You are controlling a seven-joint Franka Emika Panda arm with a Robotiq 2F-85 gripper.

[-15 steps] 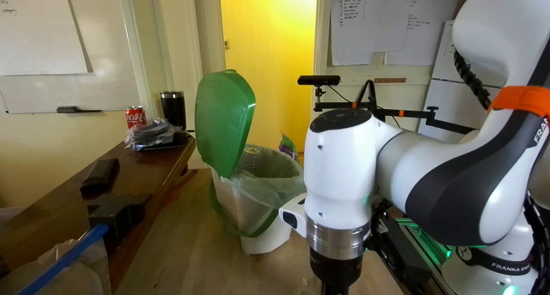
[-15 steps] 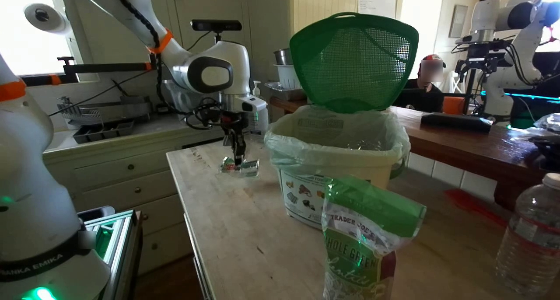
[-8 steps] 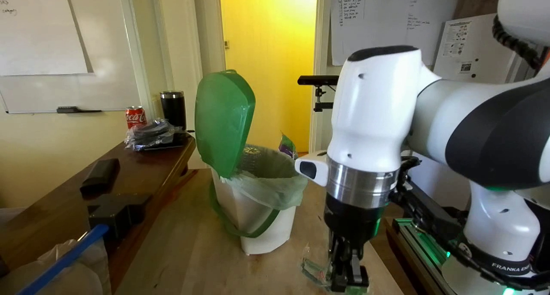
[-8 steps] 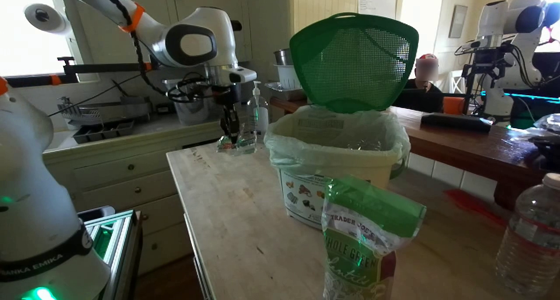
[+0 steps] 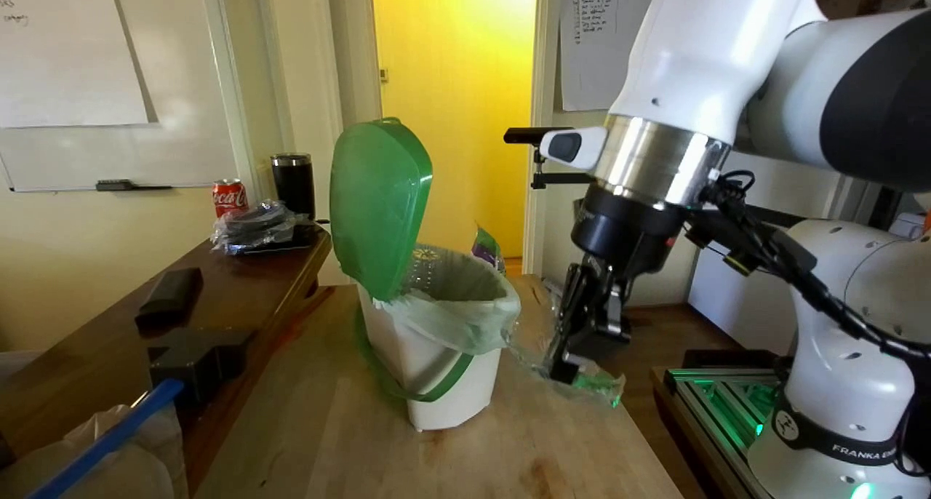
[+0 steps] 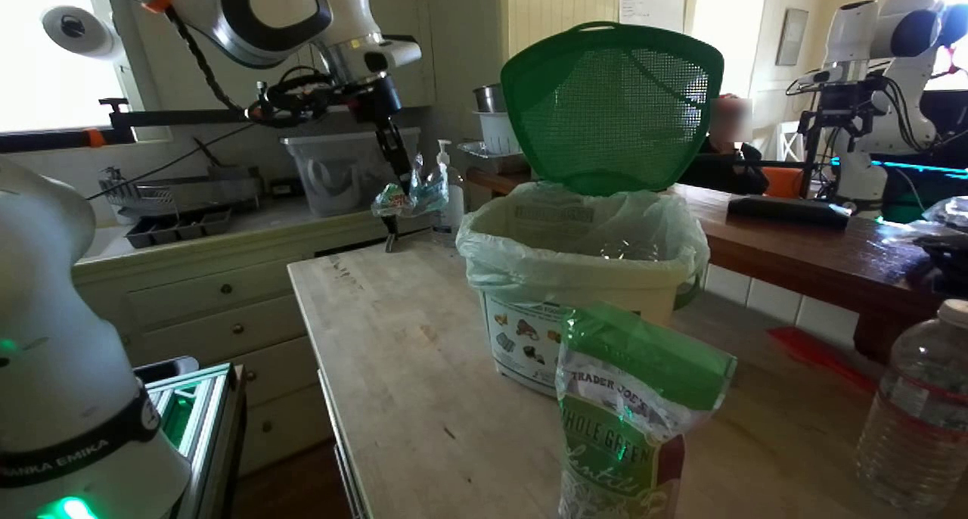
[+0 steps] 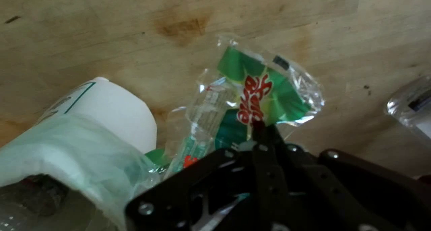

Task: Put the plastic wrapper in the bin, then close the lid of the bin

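Nearest in an exterior view are a lentil bag (image 6: 624, 428) and a water bottle (image 6: 919, 413), upright on the desk (image 6: 439, 398). Behind the bag stands the white bin (image 6: 525, 337), its green lid (image 6: 609, 118) raised. Farther off, the hand (image 6: 407, 189) is pinched closed on the plastic wrapper (image 7: 247, 99), holding it above the desk, outside the bin; I cannot tell whether it touches the liner (image 6: 575, 262). A soap bottle (image 6: 452, 205) stands beyond.

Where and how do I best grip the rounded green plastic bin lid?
Empty the black hand first. Then probably by the narrow loop on the rounded green plastic lid, coming from above: the lid stands open, its looped edge uppermost.
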